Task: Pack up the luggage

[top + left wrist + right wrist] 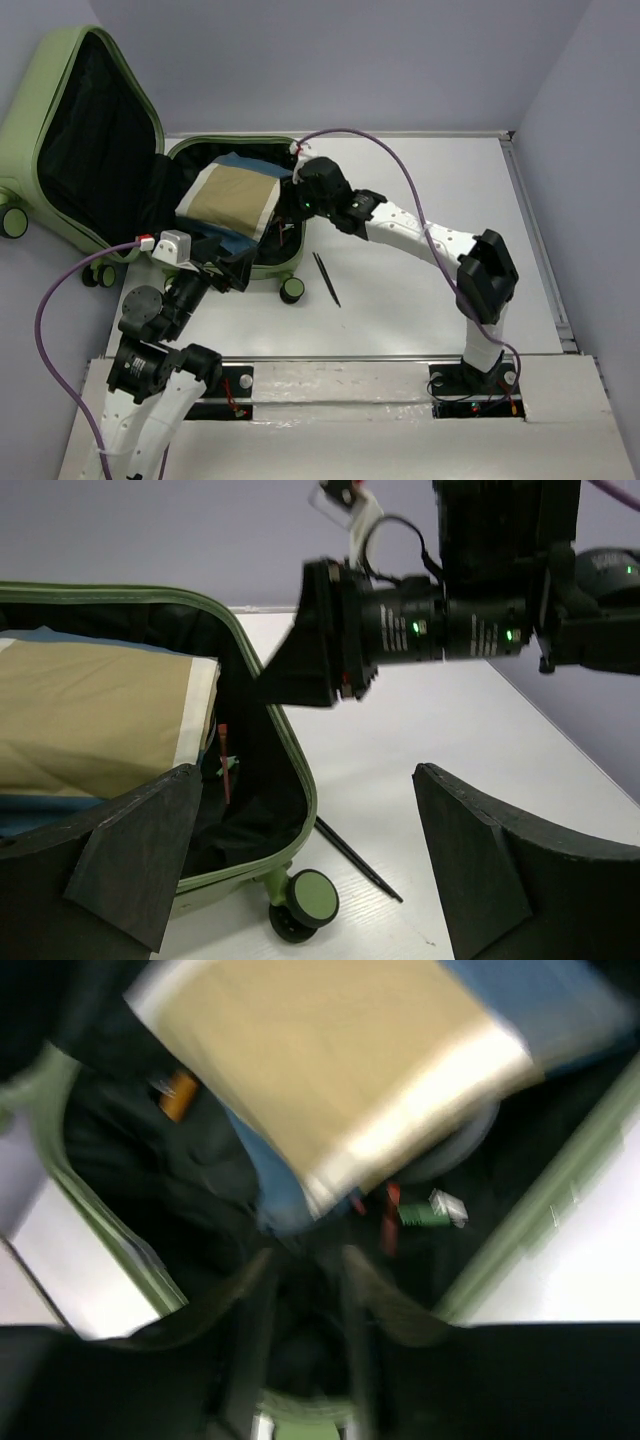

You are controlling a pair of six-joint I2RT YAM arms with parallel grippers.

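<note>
The pale green luggage (25, 130) lies open at the table's far left, its lid propped up and its black lining showing. A folded tan and cream cloth (232, 198) lies on a blue cloth (240, 160) in the base. My left gripper (232, 270) is open and empty at the base's near right corner, held well above the rim (290, 770) and to the left of a wheel (305, 900). My right gripper (298, 200) reaches into the base's right side. The right wrist view is blurred; its fingers (250, 1290) stand close together beside the cloth (320, 1050).
A thin black stick (327, 278) lies on the white table just right of the luggage; it also shows in the left wrist view (355, 855). Small red and green items (420, 1215) lie in the base's lining. A raised rail (535, 230) runs along the table's right side.
</note>
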